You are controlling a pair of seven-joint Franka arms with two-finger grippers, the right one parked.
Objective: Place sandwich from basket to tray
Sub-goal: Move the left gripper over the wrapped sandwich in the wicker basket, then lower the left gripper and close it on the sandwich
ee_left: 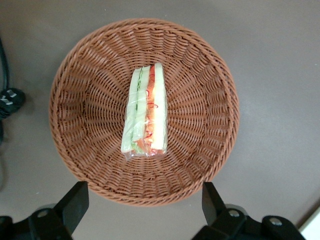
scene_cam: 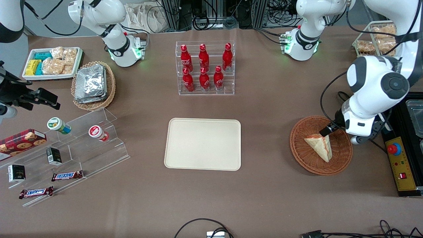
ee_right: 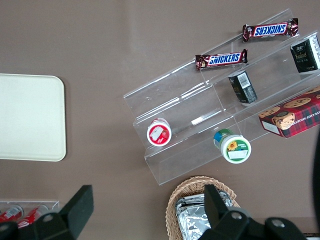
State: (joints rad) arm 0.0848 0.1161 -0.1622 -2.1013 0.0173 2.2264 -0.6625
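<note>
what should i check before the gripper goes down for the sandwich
1. Sandwich lies in the basket, on its side near the middle, filling edge up: ok.
2. Gripper is above the basket and open, fingers spread wider than the sandwich and holding nothing: ok.
3. Gripper centred over the sandwich: ok; in the wrist view the fingertips sit on either side of the sandwich.
4. Nothing else in the basket to snag: ok.
5. Tray has nothing on it, ready to receive: ok.
6. How high the gripper sits above the sandwich: cannot tell.
</note>
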